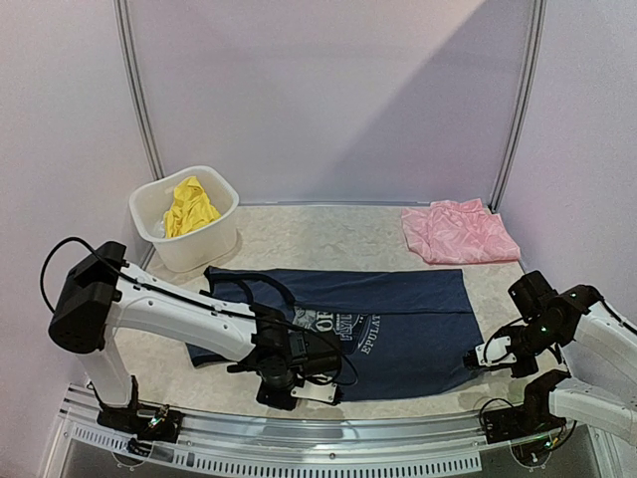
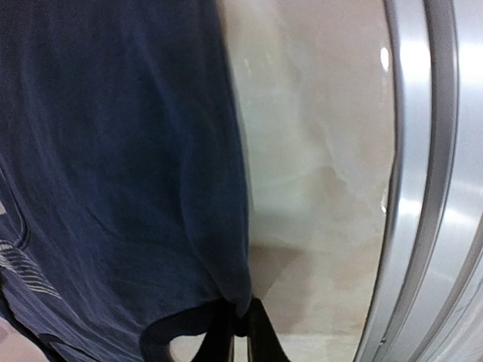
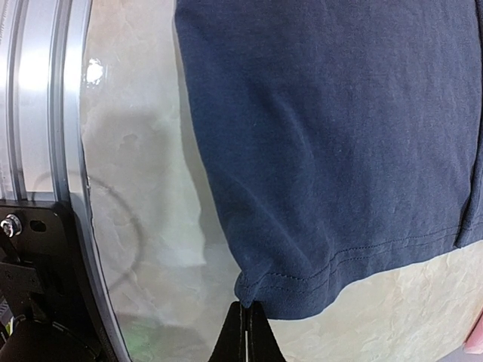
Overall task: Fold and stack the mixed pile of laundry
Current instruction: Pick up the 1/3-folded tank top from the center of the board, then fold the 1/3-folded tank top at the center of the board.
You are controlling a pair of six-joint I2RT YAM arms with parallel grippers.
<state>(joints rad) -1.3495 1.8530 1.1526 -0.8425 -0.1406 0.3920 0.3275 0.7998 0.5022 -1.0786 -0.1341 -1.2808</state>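
Pinching the near edge of the navy sleeveless top (image 1: 408,309), the left gripper (image 2: 243,338) has its dark fingertips nearly together. Only a thin slit is left between them, and the cloth edge goes down into that slit. The right gripper (image 3: 247,333) is closed on the near right corner of the same top, exactly at the stitched hem, with its fingers pressed flat one against the other. Both grippers are low over the table (image 1: 328,231), close to the metal rail (image 1: 299,438) that runs along the near side.

The top lies spread across the middle of the table, its long side going from left to right. The straps point to the left and the hem to the right.

On its front there is a pale print. From above, one small line of letters can be read in part as "EPULAT". The bigger letters over it are blurred and partly covered by the left arm (image 1: 179,304), so I cannot read them.

The pink ruffled piece (image 1: 458,234) lies crumpled at the far right of the table, apart from the top. The yellow piece (image 1: 189,207) sits inside the white tub (image 1: 204,251) at the far left, and the tub stands just beside the strap end of the top.
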